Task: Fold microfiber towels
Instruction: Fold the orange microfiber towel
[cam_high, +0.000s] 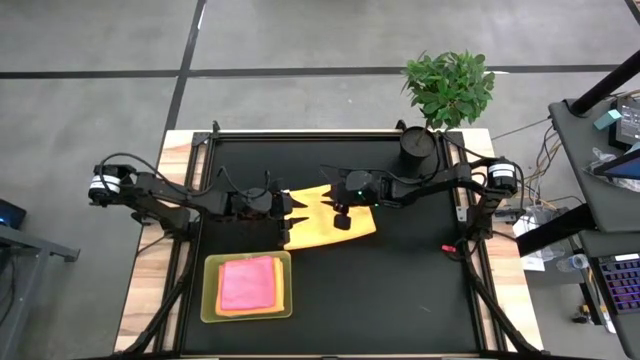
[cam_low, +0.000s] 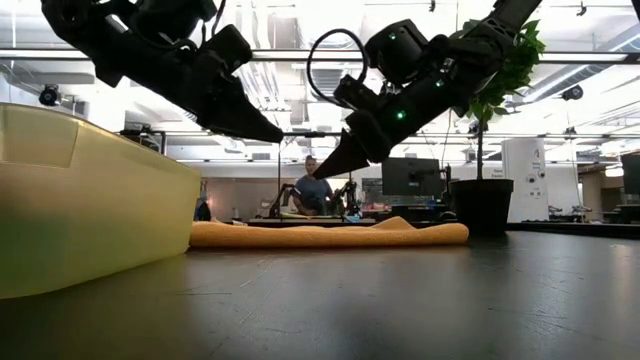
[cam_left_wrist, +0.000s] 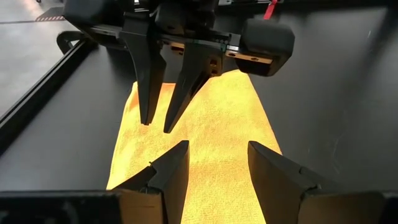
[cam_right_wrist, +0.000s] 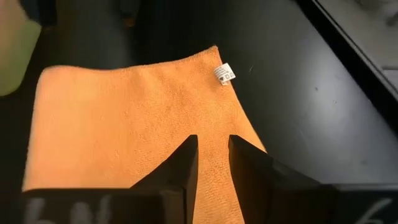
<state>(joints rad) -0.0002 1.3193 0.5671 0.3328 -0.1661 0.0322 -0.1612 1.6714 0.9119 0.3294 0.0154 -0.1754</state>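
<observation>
Orange towel (cam_high: 325, 225) lies flat at table centre, just toward 1 o'clock of the tray (cam_high: 210, 305). Left gripper (cam_high: 297, 207) hovers over its 9 o'clock edge, fingers spread, holding nothing. Right gripper (cam_high: 326, 201) hovers over its 12 o'clock edge, fingers slightly parted, empty. Recommendation: pinch adjacent corners level and carry the edge across evenly, avoiding wrinkles. Tray holds a folded pink towel (cam_high: 246, 282) on another orange one.

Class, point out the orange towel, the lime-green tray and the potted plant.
orange towel (cam_high: 325, 228), high view, bare cloth below the grippers.
lime-green tray (cam_high: 207, 290), high view, left rim.
potted plant (cam_high: 450, 85), high view, leaves.
</observation>
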